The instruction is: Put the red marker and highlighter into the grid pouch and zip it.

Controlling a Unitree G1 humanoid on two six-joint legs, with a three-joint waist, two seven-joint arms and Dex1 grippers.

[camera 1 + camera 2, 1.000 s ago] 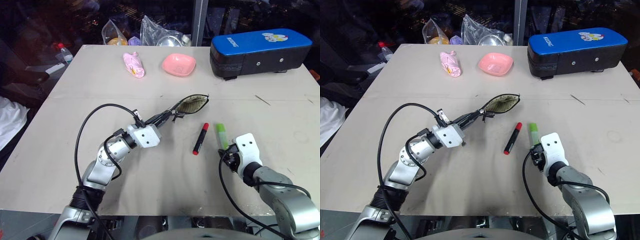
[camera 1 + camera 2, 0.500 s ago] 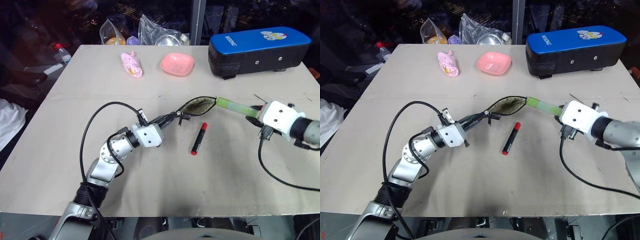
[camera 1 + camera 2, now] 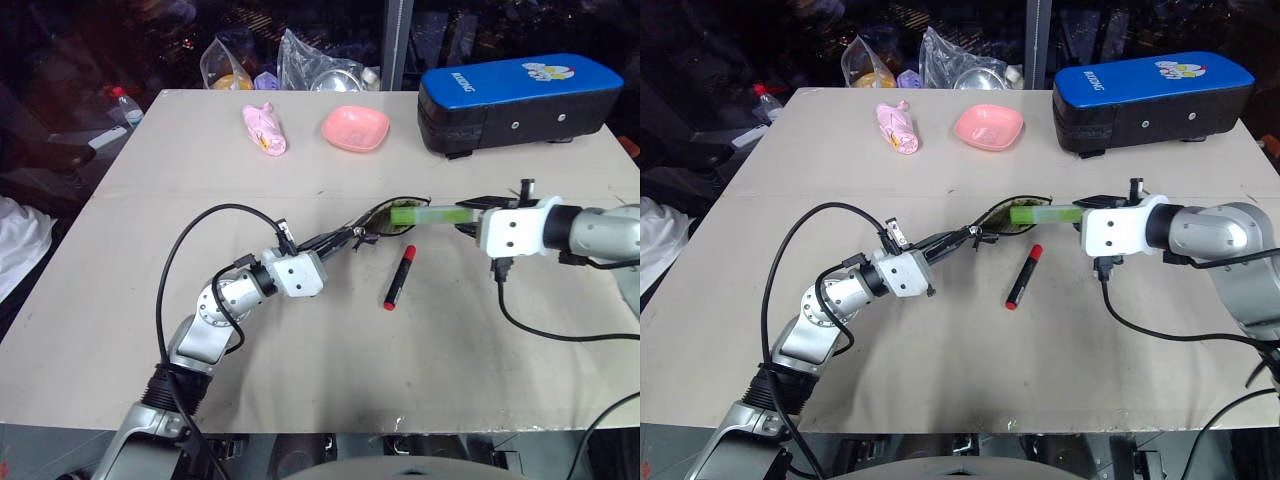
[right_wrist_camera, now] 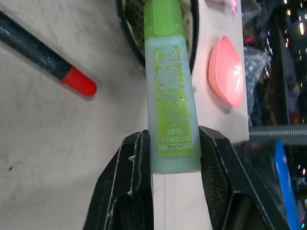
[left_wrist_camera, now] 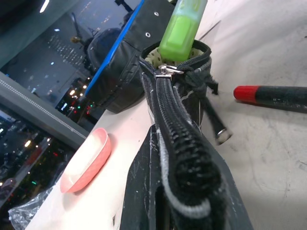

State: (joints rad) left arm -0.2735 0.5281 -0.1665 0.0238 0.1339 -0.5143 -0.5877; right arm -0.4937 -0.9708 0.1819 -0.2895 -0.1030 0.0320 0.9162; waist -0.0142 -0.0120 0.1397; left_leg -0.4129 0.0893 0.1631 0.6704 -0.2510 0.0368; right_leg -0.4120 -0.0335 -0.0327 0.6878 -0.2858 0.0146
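While counted: one highlighter (image 3: 432,213), one red marker (image 3: 398,277), one grid pouch (image 3: 372,219).

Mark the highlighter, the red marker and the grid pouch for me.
highlighter (image 4: 171,103): right wrist view, middle of its pale green body.
red marker (image 3: 398,277): left eye view, black middle section.
grid pouch (image 5: 184,143): left wrist view, zipper edge.

You have a pink bowl (image 3: 357,129) at top center, a pink wrapped item (image 3: 266,130) to its left, and a blue-topped case (image 3: 520,102) at upper right.
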